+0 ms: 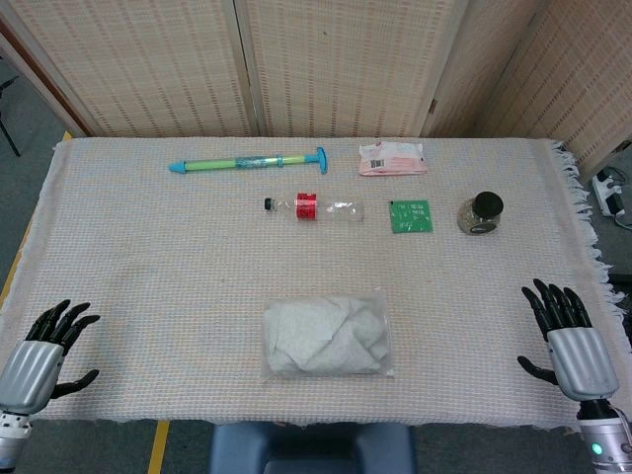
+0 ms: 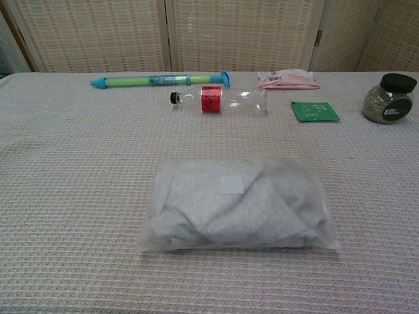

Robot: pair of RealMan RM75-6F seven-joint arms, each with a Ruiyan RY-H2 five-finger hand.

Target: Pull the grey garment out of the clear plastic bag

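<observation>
Woven tablecloth bears the clear plastic bag; grey garment inside looks soft, slippery-wrapped; left hand and right hand flank the bag, spread, empty.

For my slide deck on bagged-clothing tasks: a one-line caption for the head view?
Grey garment sealed in clear plastic bag at the table's near edge, both robot hands (left, right) open and waiting.
</observation>
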